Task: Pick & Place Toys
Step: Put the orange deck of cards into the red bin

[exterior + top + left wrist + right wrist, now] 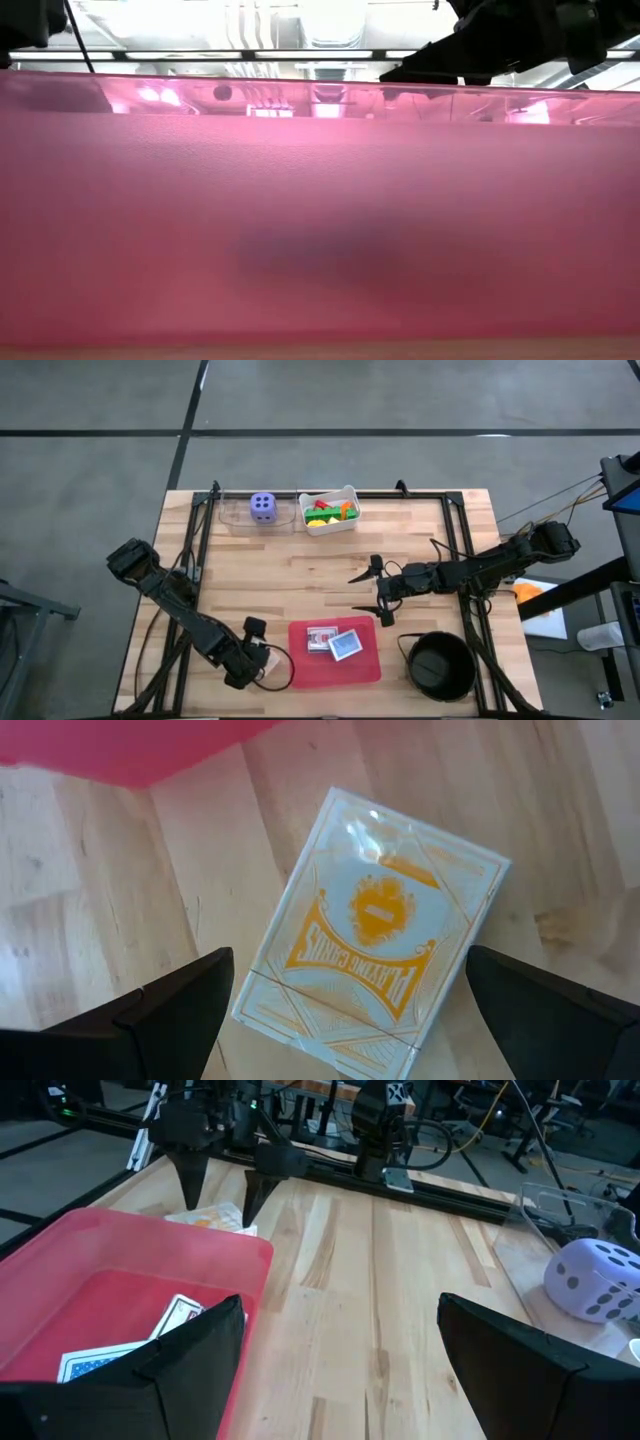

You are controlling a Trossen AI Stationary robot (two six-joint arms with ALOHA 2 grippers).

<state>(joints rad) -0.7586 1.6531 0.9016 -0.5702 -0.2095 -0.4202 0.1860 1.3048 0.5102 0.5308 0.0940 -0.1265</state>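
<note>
Your left tool (345, 1020) is spread wide over the orange card deck (372, 920), one finger (170, 1010) on each side, neither touching it. The deck lies flat on the table (420, 540) just beside the left edge of the pink tray (365, 665). In the high view the left tool (262, 660) sits at the tray's near-left corner.

Your right tool (372, 592) is also open and holds nothing. It hangs above bare table just past the tray's far-right corner, with its fingers (150, 1370) framing the tray edge (200, 1245) in the right wrist view.

The tray holds two cards: blue (346, 646) and white (320, 638), touching each other.

The die (263, 507) sits in a clear holder (240, 515) at the far edge. The blocks (330, 510) are in the white tub (328, 528) right beside it.

A black pot (440, 665) stands to the right of the tray.

The low view is blocked by the pink tray wall (320, 230).
</note>
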